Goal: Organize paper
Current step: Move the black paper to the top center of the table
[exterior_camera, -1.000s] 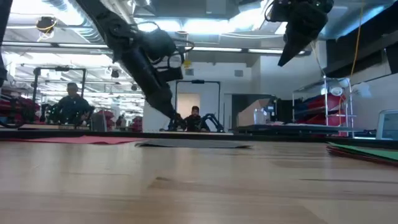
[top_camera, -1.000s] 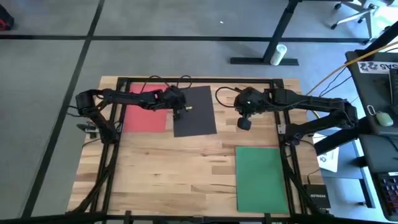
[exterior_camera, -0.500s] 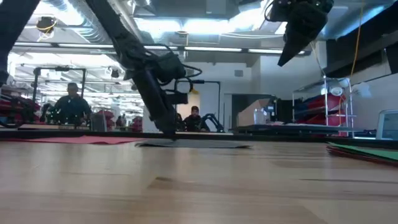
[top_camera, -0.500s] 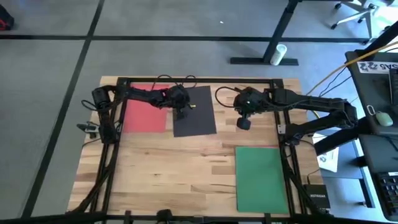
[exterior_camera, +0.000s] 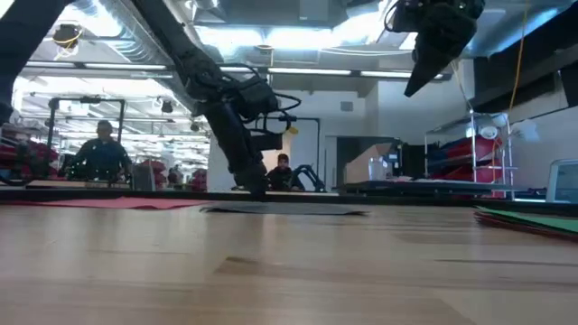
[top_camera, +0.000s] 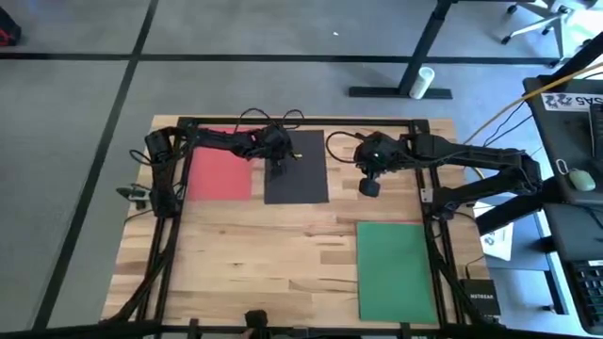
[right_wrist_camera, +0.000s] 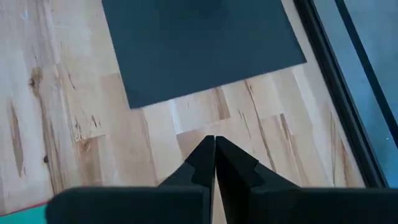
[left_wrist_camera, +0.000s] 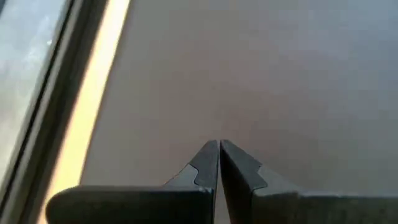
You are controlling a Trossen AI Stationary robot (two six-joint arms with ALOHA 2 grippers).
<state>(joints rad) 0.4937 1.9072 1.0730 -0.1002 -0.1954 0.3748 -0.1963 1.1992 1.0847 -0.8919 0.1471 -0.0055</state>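
Note:
A black sheet of paper [top_camera: 303, 174] lies flat at the table's far middle, beside a red sheet [top_camera: 221, 165] on its left. A green sheet [top_camera: 396, 271] lies at the near right, with a thin red edge [top_camera: 386, 222] showing along its far side. My left gripper [top_camera: 279, 170] is shut, its tips down on the black sheet [left_wrist_camera: 280, 74]. My right gripper [top_camera: 369, 186] hangs shut, high above the table [exterior_camera: 424, 77], right of the black sheet [right_wrist_camera: 199, 43], and holds nothing. My left gripper presses its shut fingertips [left_wrist_camera: 208, 155] down on the black sheet's left half [top_camera: 273, 179], about midway along its length. It comes from above, slanting in from the table's left [exterior_camera: 256, 191]. The sheet lies flat on the table.
A black metal frame [top_camera: 301, 121] runs along the table's far edge and down both sides. Cables loop at the far edge [top_camera: 273, 118]. A small dark box [top_camera: 480, 301] sits off the near right corner. Bare wood [top_camera: 254, 254] lies in the near left and middle.
My left gripper, still shut and pressing on the black sheet, has shifted a little toward the table's right edge while its arm swung. The black sheet has turned under it: it lay askew against the red sheet and now lies square with the table's edges.

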